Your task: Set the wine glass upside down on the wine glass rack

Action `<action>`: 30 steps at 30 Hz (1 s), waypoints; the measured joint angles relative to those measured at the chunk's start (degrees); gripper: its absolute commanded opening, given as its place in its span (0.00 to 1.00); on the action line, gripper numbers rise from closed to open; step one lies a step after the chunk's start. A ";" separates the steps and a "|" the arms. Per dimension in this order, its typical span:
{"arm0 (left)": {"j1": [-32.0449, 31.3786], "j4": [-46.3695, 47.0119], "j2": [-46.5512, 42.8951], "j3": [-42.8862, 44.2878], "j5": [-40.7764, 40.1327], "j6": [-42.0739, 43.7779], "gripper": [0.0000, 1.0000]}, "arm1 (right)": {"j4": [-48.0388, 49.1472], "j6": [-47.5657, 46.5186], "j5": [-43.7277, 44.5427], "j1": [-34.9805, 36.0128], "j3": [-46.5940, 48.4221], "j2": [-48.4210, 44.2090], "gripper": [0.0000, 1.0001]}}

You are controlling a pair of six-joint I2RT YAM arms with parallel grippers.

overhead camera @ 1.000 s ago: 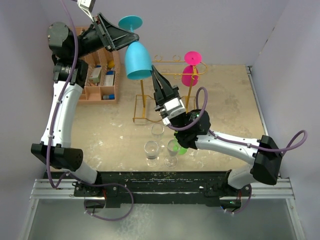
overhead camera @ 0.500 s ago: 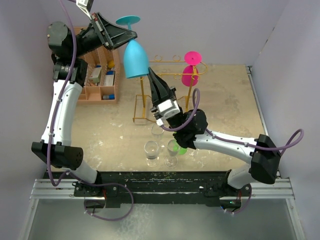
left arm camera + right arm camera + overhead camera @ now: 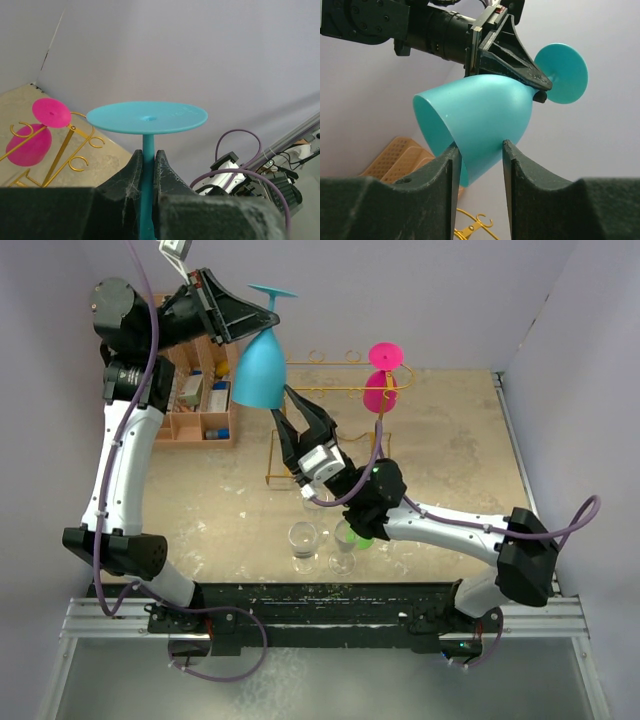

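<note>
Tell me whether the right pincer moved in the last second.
Yes. Top view: the right pincer slid left, toward the left upright of the wine glass rack; its jaws now flank the blue wine glass.

A speckled beige worktop (image 3: 450, 440) is shown; a golden wire rack (image 3: 281, 480), a peach organizer (image 3: 200, 405), clear glasses (image 3: 303, 540) and a green glass (image 3: 358, 537) are stood on it.
</note>
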 measured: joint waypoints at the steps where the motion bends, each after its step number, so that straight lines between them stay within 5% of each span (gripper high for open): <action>1: -0.11 -0.11 0.00 0.00 0.11 0.13 0.00 | 0.26 -0.02 0.07 0.00 0.00 0.22 0.39; 8: -0.17 -0.96 0.00 0.02 -0.11 1.77 0.00 | 3.21 -1.01 2.25 0.09 0.00 1.73 0.38; 11: -0.17 -2.91 0.00 0.63 -0.46 4.59 0.00 | 3.48 -1.92 4.00 0.20 0.04 2.23 0.51; 16: -0.37 -11.28 -0.70 3.02 -2.43 19.26 0.00 | 3.15 -3.02 5.66 0.17 0.00 2.27 0.99; 24: 1.75 -15.15 -8.50 0.07 -9.88 47.23 0.00 | -3.37 -2.05 4.83 0.02 -6.86 -7.39 1.00; 30: 12.28 4.31 -11.96 -13.94 -2.36 53.33 0.00 | -13.38 1.51 5.01 0.02 -7.85 -20.39 1.00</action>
